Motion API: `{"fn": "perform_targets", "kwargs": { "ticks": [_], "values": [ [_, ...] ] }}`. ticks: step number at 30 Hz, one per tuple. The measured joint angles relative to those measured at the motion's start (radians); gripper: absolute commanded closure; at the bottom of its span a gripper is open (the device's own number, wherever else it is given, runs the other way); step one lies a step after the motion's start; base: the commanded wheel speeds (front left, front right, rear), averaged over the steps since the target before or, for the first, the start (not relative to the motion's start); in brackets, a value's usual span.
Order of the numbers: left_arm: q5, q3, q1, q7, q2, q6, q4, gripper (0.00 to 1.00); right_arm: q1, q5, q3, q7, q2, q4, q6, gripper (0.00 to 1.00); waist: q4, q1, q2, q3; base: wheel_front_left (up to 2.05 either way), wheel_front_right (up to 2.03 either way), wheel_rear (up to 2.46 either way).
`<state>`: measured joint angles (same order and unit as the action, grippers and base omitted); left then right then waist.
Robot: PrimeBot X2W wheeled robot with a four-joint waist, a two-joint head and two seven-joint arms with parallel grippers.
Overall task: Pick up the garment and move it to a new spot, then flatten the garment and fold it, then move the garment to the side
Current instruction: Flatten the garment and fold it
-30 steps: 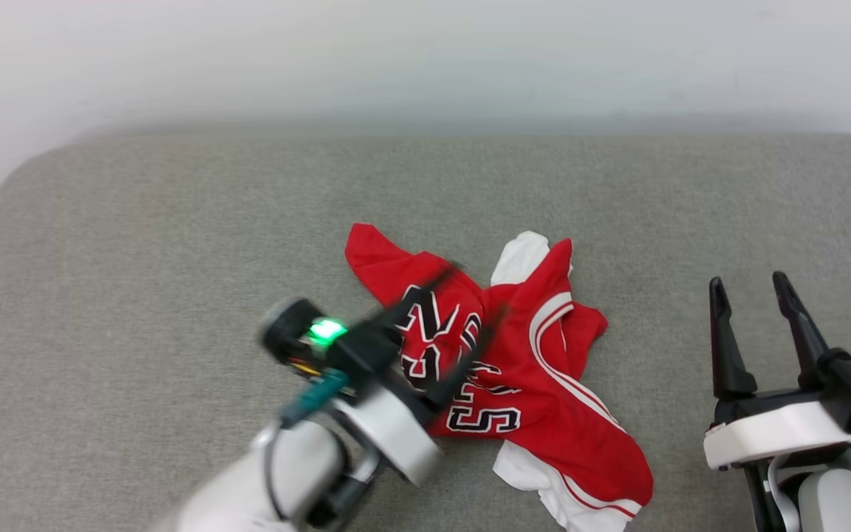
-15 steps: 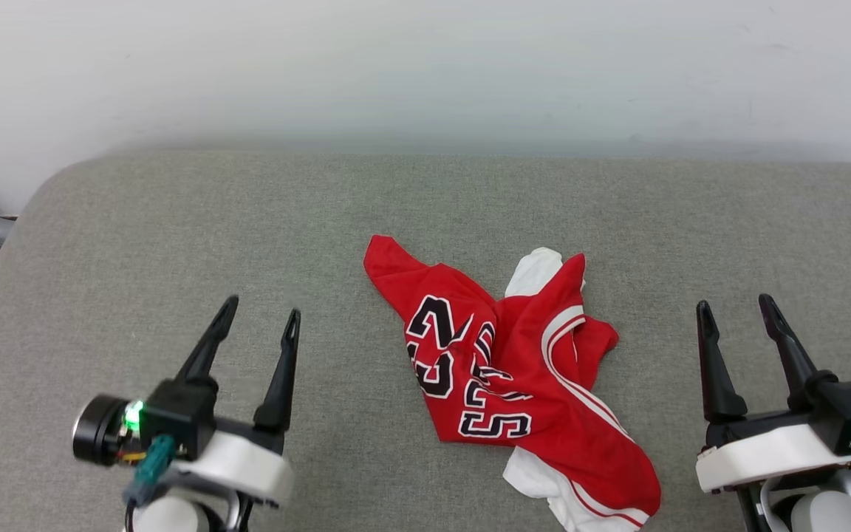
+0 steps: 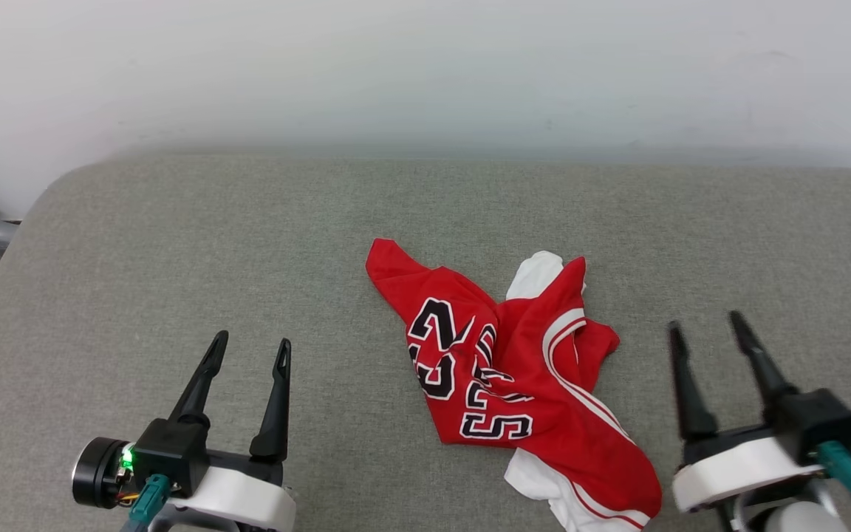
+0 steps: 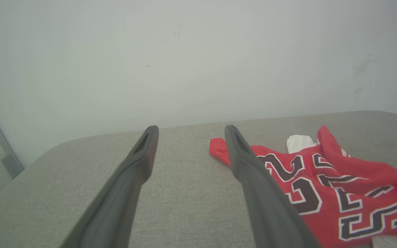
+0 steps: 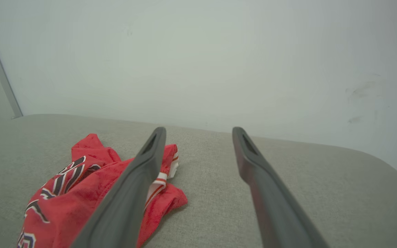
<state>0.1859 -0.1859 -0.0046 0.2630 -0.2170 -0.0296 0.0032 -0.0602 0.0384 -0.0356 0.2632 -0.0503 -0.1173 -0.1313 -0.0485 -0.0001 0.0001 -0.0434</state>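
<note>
While the garment [image 3: 573,436] lies crumpled (its black print facing up) on the grey cushion [image 3: 174,244], the left gripper [image 3: 253,340] hovers well to its left and the right gripper [image 3: 705,321] near its right edge, both raised, fingers spread, empty and pointing forward.

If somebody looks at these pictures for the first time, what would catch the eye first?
First the crumpled red garment with bold black print, lying near the middle of the grey cushioned surface. Next the two dark grippers flanking it, the left gripper and the right gripper, both open, empty and apart from the cloth.
</note>
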Motion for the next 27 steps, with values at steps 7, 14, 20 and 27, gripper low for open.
{"fn": "perform_targets", "kwargs": {
  "ticks": [7,14,20,27],
  "values": [
    [-0.027,0.044,-0.004,0.0,0.055,0.049,0.015,0.0,-0.065,-0.065,0.212,-0.127,-0.01,-0.074,0.0,0.0,-0.019,0.0,0.0,-0.013,0.0,0.0,0.0],
    [-0.063,0.067,-0.012,0.0,0.097,0.092,0.031,0.0,-0.251,0.103,0.502,-0.526,-0.158,-0.038,0.0,0.0,-0.051,0.0001,0.0,-0.051,0.0,0.0,0.0],
    [-0.083,0.068,-0.06,0.0,0.129,0.127,0.056,0.0,-0.466,0.27,0.758,-0.902,-0.245,-0.095,0.0,0.0,-0.121,0.0001,0.0,-0.099,0.0,0.0,0.0],
    [-0.087,0.058,-0.088,0.0,0.149,0.138,0.072,0.0,-0.55,0.285,0.846,-1.062,-0.245,-0.276,0.0,0.0,-0.207,0.0002,0.0,-0.134,0.0,0.0,0.0]
  ]
}}
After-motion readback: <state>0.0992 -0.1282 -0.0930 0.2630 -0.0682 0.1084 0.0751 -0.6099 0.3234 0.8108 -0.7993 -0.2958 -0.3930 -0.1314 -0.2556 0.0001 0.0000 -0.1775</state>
